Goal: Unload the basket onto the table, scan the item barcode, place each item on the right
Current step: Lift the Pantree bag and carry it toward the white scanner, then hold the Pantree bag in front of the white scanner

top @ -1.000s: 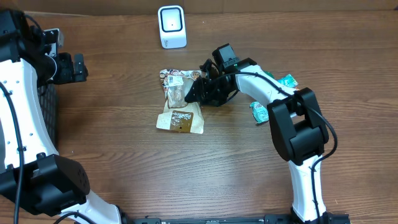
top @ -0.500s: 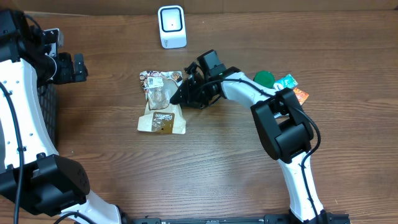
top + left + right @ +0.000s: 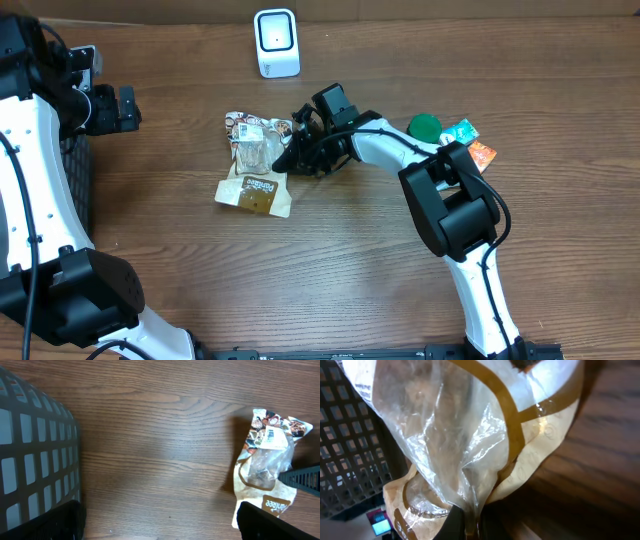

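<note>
Your right gripper (image 3: 293,160) has its fingers pinched together on the clear film at the right edge of the snack bag (image 3: 255,168). The bag lies flat on the counter (image 3: 330,270), below and slightly left of the barcode scanner (image 3: 277,42). I judge that thin pinch suits lifting and turning, since what looks like the barcode patch (image 3: 271,435) faces up, not toward the scanner window. Bare counter between bag and scanner gives you room to raise and tilt it. Your left gripper (image 3: 112,108) hangs well apart by the basket (image 3: 30,455), fingers spread wide, holding nothing. The green lid (image 3: 424,126) and small packets (image 3: 462,131) sit beyond the right arm.
</note>
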`<state>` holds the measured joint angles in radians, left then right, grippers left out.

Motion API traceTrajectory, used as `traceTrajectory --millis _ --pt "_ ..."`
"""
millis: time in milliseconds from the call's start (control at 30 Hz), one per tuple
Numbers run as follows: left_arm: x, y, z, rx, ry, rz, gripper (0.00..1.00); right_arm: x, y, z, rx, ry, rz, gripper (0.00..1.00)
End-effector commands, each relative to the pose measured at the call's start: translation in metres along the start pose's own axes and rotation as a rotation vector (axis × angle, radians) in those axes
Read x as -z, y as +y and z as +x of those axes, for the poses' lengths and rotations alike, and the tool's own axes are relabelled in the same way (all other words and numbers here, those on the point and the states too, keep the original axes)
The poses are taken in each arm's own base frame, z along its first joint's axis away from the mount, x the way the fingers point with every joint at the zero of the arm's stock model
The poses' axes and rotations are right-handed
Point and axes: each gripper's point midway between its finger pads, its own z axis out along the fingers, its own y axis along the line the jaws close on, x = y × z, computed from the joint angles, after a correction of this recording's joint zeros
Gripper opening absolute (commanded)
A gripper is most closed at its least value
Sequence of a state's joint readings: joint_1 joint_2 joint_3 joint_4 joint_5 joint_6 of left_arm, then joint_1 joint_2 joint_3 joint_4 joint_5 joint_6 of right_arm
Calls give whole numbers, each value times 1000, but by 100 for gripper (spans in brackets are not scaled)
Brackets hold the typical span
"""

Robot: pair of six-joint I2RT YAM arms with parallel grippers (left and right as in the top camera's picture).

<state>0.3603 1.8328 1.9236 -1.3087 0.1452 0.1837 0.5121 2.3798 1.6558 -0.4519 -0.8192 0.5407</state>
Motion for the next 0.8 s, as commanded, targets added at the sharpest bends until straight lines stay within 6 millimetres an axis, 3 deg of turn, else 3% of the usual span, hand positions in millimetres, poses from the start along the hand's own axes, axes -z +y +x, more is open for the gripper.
traceTrajectory --millis 0,100,233,267,400,600,767 --pt "1 -1 -1 -13 -4 1 100 31 5 -9 58 -54 52 4" --pt "1 -1 -1 -13 -4 1 100 64 27 -10 143 -110 104 4" --pt "1 -1 -1 -13 -4 1 100 107 80 -4 275 -179 75 4" --pt "1 -1 -1 -13 -4 1 100 127 104 0 330 -217 55 4" --pt "1 -1 -1 -13 -4 1 100 169 148 11 429 -310 34 4" --pt "1 -1 -1 -13 -4 1 100 222 164 21 462 -470 177 4" --pt "1 -1 -1 -13 -4 1 99 233 167 28 467 -487 196 4"
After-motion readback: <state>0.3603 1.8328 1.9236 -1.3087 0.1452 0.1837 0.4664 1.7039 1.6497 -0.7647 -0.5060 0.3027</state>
